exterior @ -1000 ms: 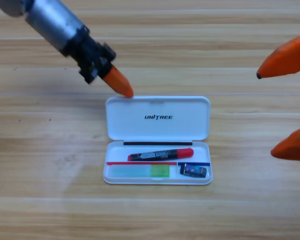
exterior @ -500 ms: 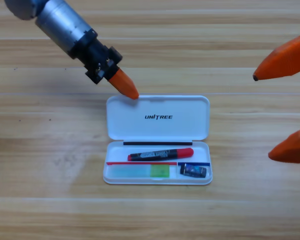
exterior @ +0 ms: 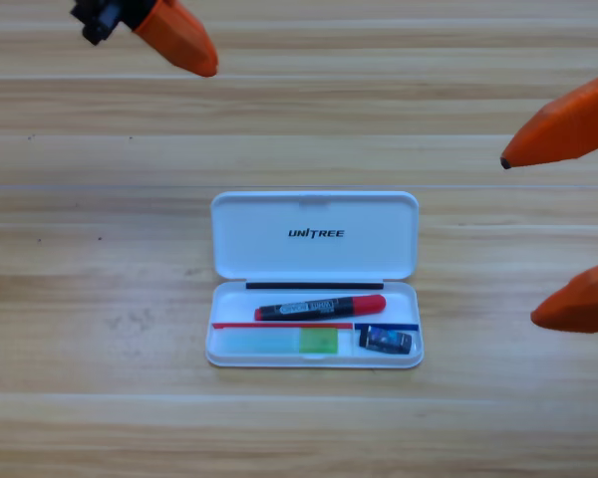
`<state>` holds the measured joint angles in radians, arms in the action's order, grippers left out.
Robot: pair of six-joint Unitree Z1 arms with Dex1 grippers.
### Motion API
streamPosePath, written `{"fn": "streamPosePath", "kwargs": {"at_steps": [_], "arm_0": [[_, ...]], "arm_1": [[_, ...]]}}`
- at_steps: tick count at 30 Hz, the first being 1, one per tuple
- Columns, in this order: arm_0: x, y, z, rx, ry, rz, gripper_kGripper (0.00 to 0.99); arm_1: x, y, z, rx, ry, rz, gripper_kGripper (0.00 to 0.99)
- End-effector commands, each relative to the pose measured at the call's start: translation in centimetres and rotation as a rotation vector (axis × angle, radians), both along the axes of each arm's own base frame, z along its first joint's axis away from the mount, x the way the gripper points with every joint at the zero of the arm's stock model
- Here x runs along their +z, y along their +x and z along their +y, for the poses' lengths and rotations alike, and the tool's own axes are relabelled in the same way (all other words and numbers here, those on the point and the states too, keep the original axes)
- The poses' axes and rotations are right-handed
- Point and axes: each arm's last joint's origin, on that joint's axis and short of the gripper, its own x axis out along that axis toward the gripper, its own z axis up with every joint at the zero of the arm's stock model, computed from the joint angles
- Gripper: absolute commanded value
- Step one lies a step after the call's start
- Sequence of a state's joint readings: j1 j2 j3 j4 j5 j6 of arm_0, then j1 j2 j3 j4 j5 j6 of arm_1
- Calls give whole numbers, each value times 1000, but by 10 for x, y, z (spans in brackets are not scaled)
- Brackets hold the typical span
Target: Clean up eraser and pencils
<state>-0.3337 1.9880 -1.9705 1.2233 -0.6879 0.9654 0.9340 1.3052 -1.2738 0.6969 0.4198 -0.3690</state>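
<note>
You have the white case (exterior: 315,279) lying open near the middle of the wooden table (exterior: 80,299), its lid (exterior: 315,235) folded back flat toward the far edge with the printed word facing up. The pen (exterior: 320,307) — red at both ends, black label round its middle — lies in the long upper compartment of the tray, running nearly left to right with its right end tilted slightly up. Below it, in the lower strip, a pale blue-and-green flat piece (exterior: 280,342) fills the left part, and a small dark block (exterior: 386,341) sits in the right-hand compartment; it may be the eraser, though it is too small for you to be sure.

Your left gripper (exterior: 176,38) is up at the table's far left corner, well apart from the case and holding nothing; only one orange shape shows there, so you cannot tell whether its jaws are parted or together.

Your right gripper (exterior: 538,239) waits at the right edge, cut off by the picture's border — its two orange jaws stand wide apart, one above the other, with nothing between them.
</note>
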Motion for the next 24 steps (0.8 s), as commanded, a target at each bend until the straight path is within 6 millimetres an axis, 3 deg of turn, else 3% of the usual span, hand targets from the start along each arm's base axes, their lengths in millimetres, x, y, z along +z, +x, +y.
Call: {"fn": "streamPosePath", "kwargs": {"at_steps": [1,3,10,15,17,20,24], "arm_0": [[-15,11,14,41,63,19,896],[-13,8,16,46,79,5,988],[-11,-9,25,73,154,-54,990],[-21,6,22,97,184,-48,859],[-30,19,18,101,189,-28,752],[-48,44,11,97,201,14,509],[-69,68,1,85,178,39,71]], "arm_1": [[-6,-4,-5,-3,1,17,990],[-5,-4,-5,-3,4,15,990],[-5,-4,-5,-4,5,15,990],[-5,-4,-5,-5,5,16,990],[-6,-3,-4,-5,3,18,990],[-6,-3,-4,-5,3,18,990],[-6,-3,-4,-5,4,17,990]]}}
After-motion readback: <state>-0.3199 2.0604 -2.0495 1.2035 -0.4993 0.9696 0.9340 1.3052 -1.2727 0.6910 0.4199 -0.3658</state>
